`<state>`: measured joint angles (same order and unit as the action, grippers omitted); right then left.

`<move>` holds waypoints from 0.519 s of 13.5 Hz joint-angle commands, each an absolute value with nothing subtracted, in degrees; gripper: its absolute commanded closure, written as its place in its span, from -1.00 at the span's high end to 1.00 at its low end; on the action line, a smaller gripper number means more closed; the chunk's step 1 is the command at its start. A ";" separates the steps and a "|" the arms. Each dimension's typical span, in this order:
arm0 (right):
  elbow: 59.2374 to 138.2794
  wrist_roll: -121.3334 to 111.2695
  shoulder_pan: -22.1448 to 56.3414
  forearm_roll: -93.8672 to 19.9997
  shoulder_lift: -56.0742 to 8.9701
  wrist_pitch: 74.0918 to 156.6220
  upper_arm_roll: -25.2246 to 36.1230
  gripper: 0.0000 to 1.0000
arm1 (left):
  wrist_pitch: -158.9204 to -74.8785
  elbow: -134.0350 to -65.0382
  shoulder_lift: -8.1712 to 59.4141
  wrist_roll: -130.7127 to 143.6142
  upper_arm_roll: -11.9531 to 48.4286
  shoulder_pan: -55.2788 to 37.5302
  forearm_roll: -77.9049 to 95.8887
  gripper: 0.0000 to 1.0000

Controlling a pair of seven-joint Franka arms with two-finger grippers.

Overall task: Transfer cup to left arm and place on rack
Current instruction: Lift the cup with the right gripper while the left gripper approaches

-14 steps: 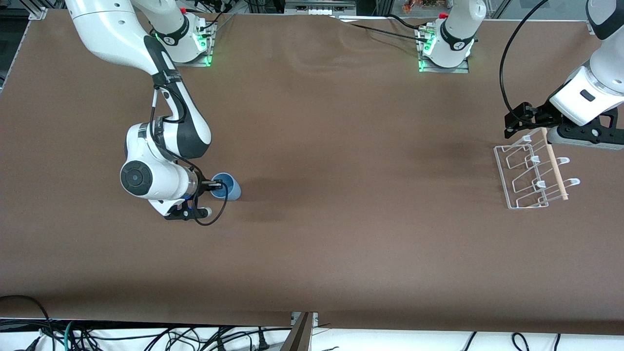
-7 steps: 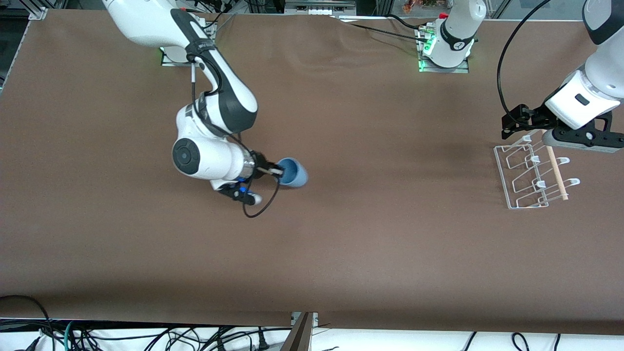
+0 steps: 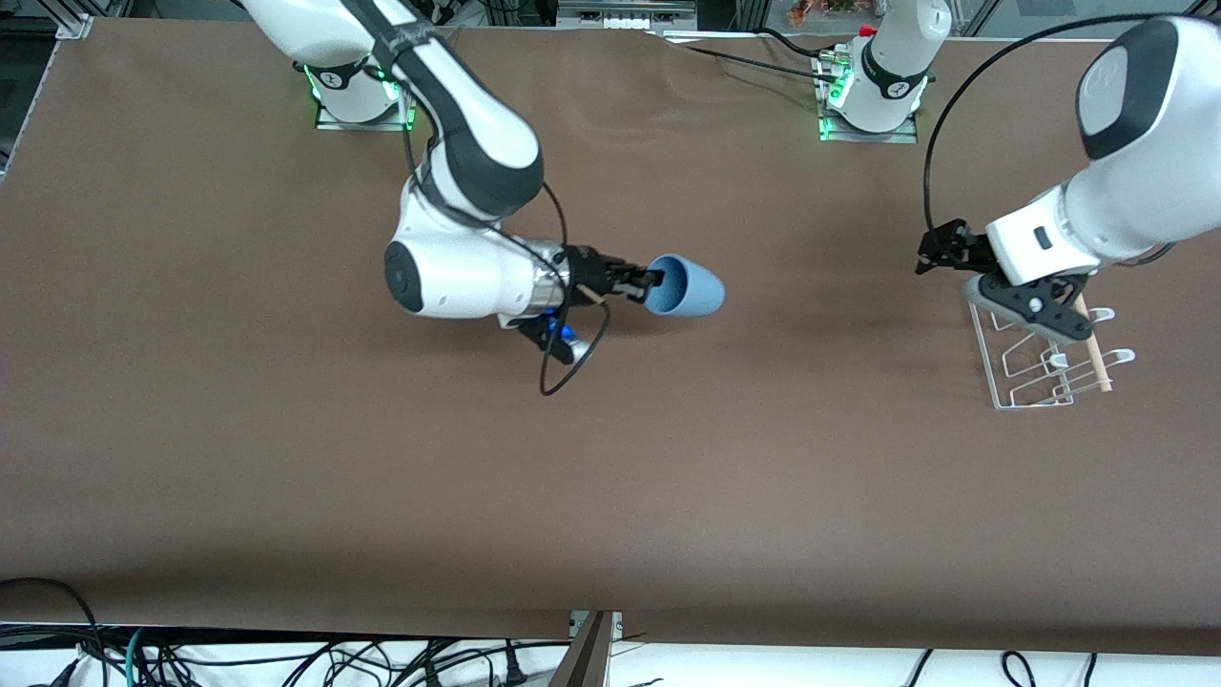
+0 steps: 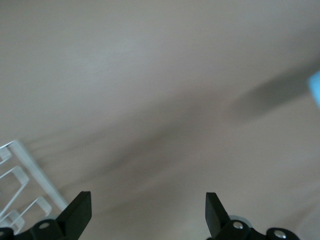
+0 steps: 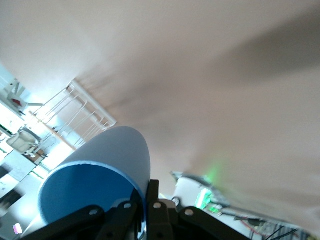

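The light-blue cup [image 3: 689, 287] hangs on its side in the air over the middle of the table, its mouth toward my right gripper [image 3: 653, 281]. That gripper is shut on the cup's rim, one finger inside and one outside, as the right wrist view shows on the cup [image 5: 107, 165] there. My left gripper [image 3: 933, 250] is open and empty, over the table beside the white wire rack [image 3: 1035, 353]. A sliver of the cup [image 4: 315, 87] shows at the edge of the left wrist view. The rack's wires [image 4: 20, 182] show near one open finger.
The rack with its wooden dowel [image 3: 1095, 358] stands toward the left arm's end of the table. The two arm bases [image 3: 870, 86] stand along the table's back edge. Cables hang below the table's front edge. The brown tabletop [image 3: 610, 458] spreads around.
My right gripper has carried the cup up and toward the left arm's end, turning it on its side. My left arm has lowered its gripper a little and moved it slightly toward the table's middle.
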<state>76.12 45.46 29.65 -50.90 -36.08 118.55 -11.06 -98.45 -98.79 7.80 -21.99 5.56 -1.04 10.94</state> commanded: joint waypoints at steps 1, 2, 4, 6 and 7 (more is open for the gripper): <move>66.47 52.01 33.38 -51.86 -40.86 118.56 -11.34 -1.00 | -101.32 -97.91 8.79 -30.47 5.27 -4.46 14.94 1.00; 65.75 53.51 34.62 -51.77 -41.13 118.65 -11.25 -1.00 | -102.29 -97.91 8.88 -32.85 5.27 -5.96 15.29 1.00; 65.48 54.05 36.55 -51.85 -41.13 120.31 -11.34 -1.00 | -102.39 -98.35 8.70 -38.99 5.27 -7.12 20.01 1.00; 65.39 55.02 37.44 -51.77 -41.13 122.43 -11.25 -1.00 | -101.34 -98.96 8.44 -49.61 5.27 -6.95 24.06 1.00; 65.39 55.02 37.44 -51.77 -41.13 122.52 -11.25 -1.00 | -100.55 -98.88 8.44 -52.88 5.27 -6.94 25.21 1.00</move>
